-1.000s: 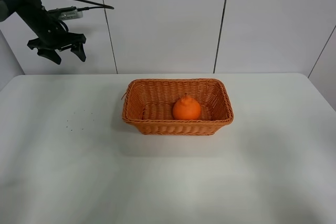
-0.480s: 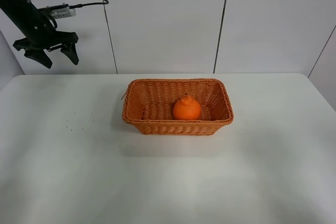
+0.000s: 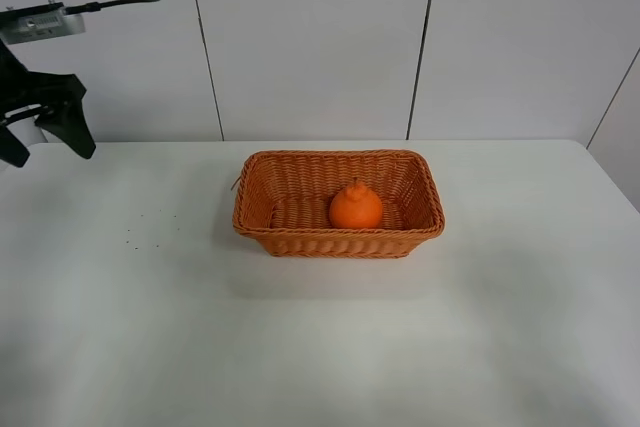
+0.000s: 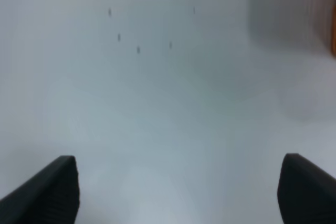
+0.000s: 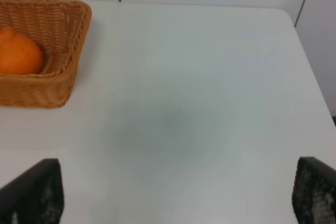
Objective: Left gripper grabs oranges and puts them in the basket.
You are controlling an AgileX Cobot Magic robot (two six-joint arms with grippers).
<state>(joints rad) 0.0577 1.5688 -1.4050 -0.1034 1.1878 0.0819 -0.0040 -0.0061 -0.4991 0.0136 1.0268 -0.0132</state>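
The orange (image 3: 355,207) lies inside the wicker basket (image 3: 338,243) in the middle of the white table, with its bump upward. My left gripper (image 3: 47,142) hangs open and empty above the table's far left edge, well away from the basket. In the left wrist view its gripper (image 4: 181,192) shows two spread black fingertips (image 4: 58,187) over bare table. The right wrist view shows the right gripper (image 5: 173,195) open and empty, with the basket (image 5: 58,85) and the orange (image 5: 18,51) off to one side. The right gripper is out of the exterior high view.
The white table (image 3: 320,347) has a few small dark specks (image 3: 150,227) left of the basket. A white panelled wall (image 3: 320,37) stands behind the table. The table's right edge (image 5: 310,77) shows in the right wrist view.
My left gripper has moved left and slightly up, further from the basket, staying open and empty. The orange and the basket have not moved.
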